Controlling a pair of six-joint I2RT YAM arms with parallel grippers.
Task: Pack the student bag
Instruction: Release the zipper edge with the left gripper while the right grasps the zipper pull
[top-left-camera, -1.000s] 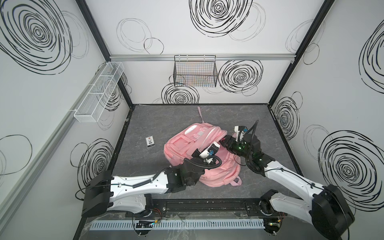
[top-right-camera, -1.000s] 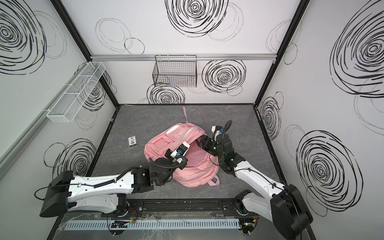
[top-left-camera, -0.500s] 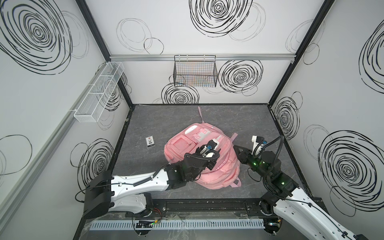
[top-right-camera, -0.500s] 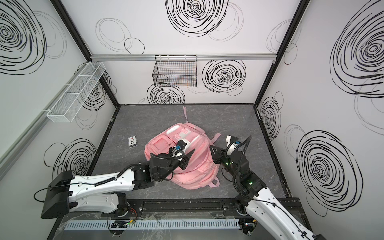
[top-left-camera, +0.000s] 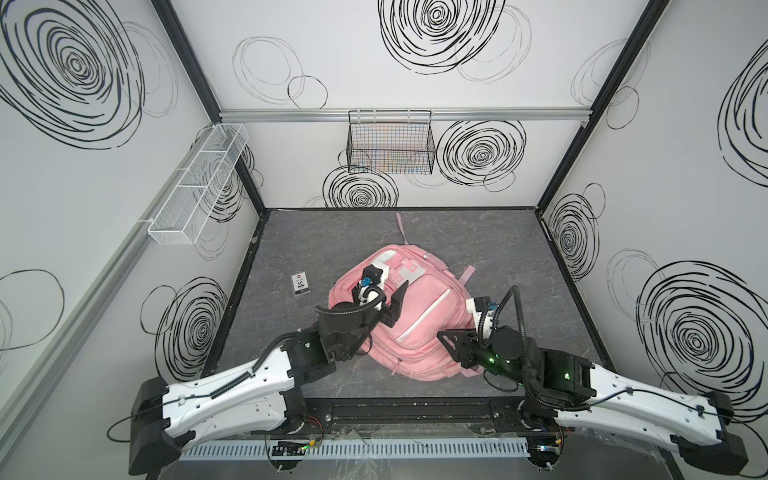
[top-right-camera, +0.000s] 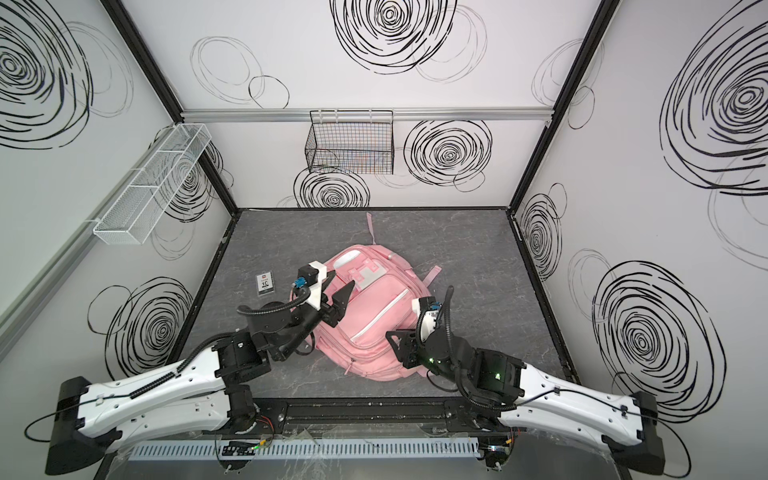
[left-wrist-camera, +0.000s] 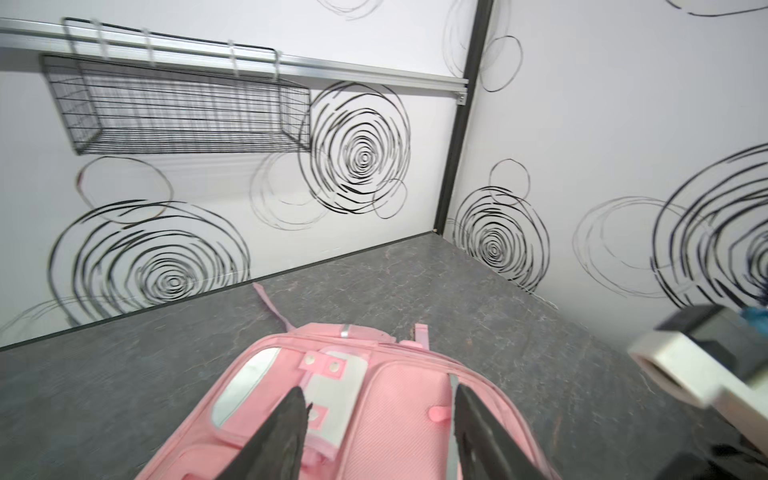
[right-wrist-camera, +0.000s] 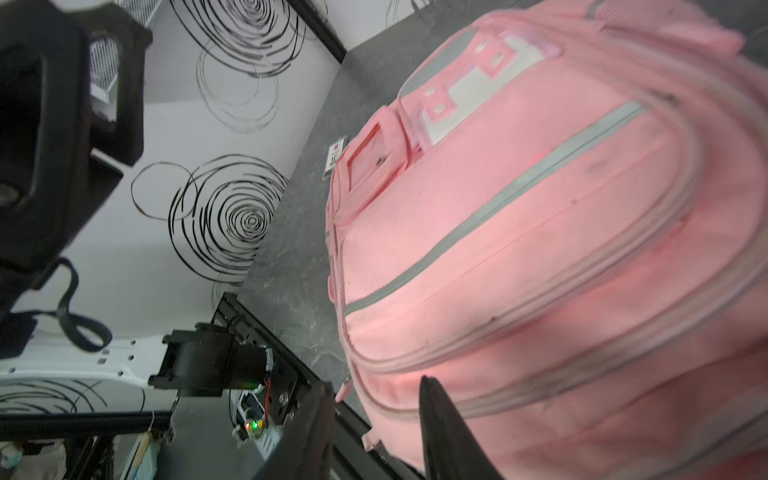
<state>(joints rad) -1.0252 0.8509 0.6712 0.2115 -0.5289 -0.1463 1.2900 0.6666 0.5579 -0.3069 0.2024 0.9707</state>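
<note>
The student bag (top-left-camera: 419, 328) (top-right-camera: 374, 328) is a pink backpack lying flat on the grey floor, front pockets up, with white flap panels (left-wrist-camera: 336, 374) at its far end. My left gripper (top-left-camera: 395, 289) (left-wrist-camera: 378, 392) hovers open over the bag's upper pockets with nothing between its fingers. My right gripper (top-left-camera: 446, 340) (right-wrist-camera: 376, 384) is open at the bag's near right corner. One of its fingers (right-wrist-camera: 440, 419) lies over the pink fabric and the other sits off the bag's edge; it holds nothing.
A small white card marked 10 (top-left-camera: 300, 284) (top-right-camera: 265, 284) lies on the floor left of the bag. A black wire basket (top-left-camera: 390, 143) hangs on the back wall and a white mesh tray (top-left-camera: 195, 187) on the left wall. A black rail (top-left-camera: 415, 411) runs along the front edge.
My left gripper has opened, let go of the bag and drawn back to the left. The right arm has pulled back from the bag's far right side to its near corner. The bag has settled flat.
</note>
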